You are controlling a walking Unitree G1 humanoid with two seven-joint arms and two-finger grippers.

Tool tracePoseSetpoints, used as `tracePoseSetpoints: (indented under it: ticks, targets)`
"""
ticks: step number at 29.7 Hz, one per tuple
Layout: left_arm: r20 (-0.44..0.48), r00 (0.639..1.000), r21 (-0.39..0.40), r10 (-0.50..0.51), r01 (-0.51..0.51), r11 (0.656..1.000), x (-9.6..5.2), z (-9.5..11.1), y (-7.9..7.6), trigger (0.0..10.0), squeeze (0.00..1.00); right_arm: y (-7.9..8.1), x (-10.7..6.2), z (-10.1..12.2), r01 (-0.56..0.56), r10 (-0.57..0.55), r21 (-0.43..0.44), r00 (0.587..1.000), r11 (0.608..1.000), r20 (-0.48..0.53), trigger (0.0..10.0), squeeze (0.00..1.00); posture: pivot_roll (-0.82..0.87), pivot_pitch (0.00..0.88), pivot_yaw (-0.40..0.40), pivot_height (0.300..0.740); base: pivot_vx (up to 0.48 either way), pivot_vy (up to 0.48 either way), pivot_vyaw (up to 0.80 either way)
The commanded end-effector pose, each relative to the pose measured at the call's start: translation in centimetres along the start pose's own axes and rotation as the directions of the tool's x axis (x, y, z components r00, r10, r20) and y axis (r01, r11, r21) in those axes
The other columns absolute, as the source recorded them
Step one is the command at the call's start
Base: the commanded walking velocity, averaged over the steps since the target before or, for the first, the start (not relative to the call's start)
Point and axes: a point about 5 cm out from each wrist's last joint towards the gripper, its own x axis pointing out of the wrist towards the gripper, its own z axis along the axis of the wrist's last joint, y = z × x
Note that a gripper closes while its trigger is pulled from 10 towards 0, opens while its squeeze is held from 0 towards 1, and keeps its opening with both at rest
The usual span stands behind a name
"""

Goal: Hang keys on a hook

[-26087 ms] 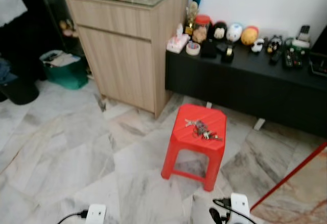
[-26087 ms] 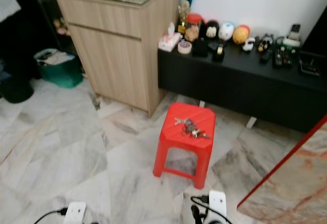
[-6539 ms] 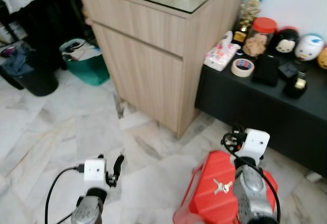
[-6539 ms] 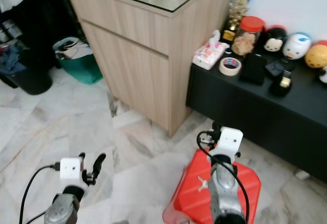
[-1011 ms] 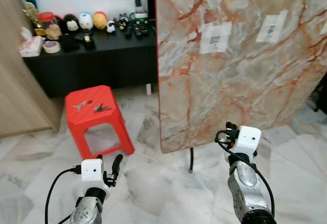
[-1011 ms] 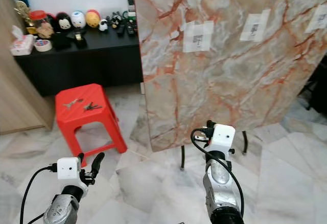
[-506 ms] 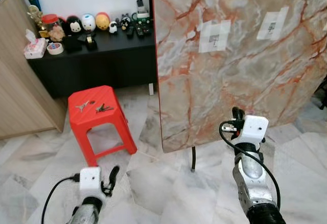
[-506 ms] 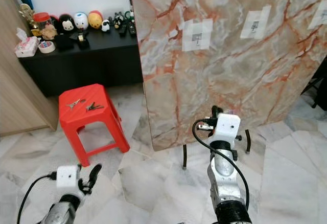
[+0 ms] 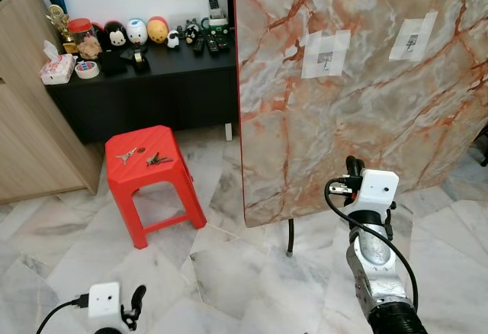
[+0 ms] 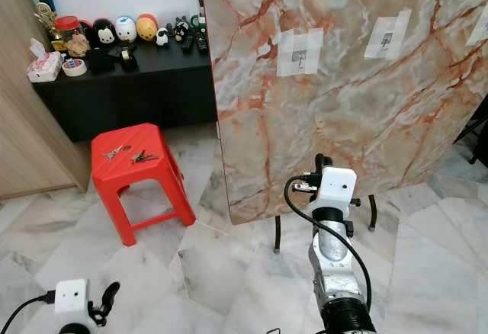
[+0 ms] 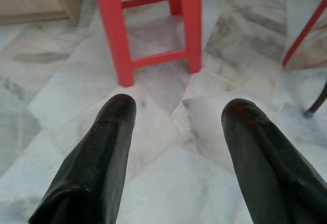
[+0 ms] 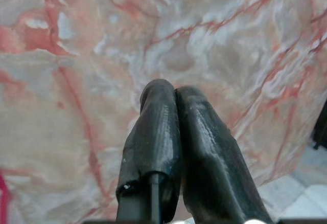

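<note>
On the red stool point(image 9: 149, 168), 2 small metal key bunches point(image 9: 147, 157); left hand point(image 11: 176, 132) apart; right hand point(image 12: 173, 97) together

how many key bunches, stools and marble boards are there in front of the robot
key bunches, on the stool top: 2
red stool: 1
marble board: 1
total: 4

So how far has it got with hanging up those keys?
Nothing looks hung yet. Two bunches of keys lie on the red stool. The right gripper is shut, pointing at the marble board, where taped hooks wait. It holds no key. The left gripper is open.
</note>
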Motion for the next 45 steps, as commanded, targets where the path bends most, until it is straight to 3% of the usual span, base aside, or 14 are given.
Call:
tracePoseSetpoints:
  ticks: [1,7,45]
  targets:
    - [-0.015,1.000,0.003,0.007,-0.007,1.000,-0.19,-0.48,0.10,10.0,0.00,0.16,0.41,0.86,-0.010,0.010,-0.019,0.999,1.000,0.035,10.0,0.00,0.04,0.057,-0.001,0.722,0.000,0.000,0.00]
    - [0.003,1.000,0.002,-0.008,0.008,1.000,0.04,-0.17,-0.27,10.0,0.00,0.15,0.54,0.95,0.000,0.000,-0.013,0.999,1.000,0.037,10.0,0.00,0.04,0.043,0.002,0.722,0.000,0.000,0.00]
    - [0.008,1.000,-0.012,-0.021,0.021,1.000,0.03,-0.39,-0.81,10.0,0.00,0.72,0.52,0.53,-0.003,0.003,-0.012,1.000,1.000,0.014,10.0,0.00,0.04,0.061,-0.003,0.722,0.267,0.000,0.00]
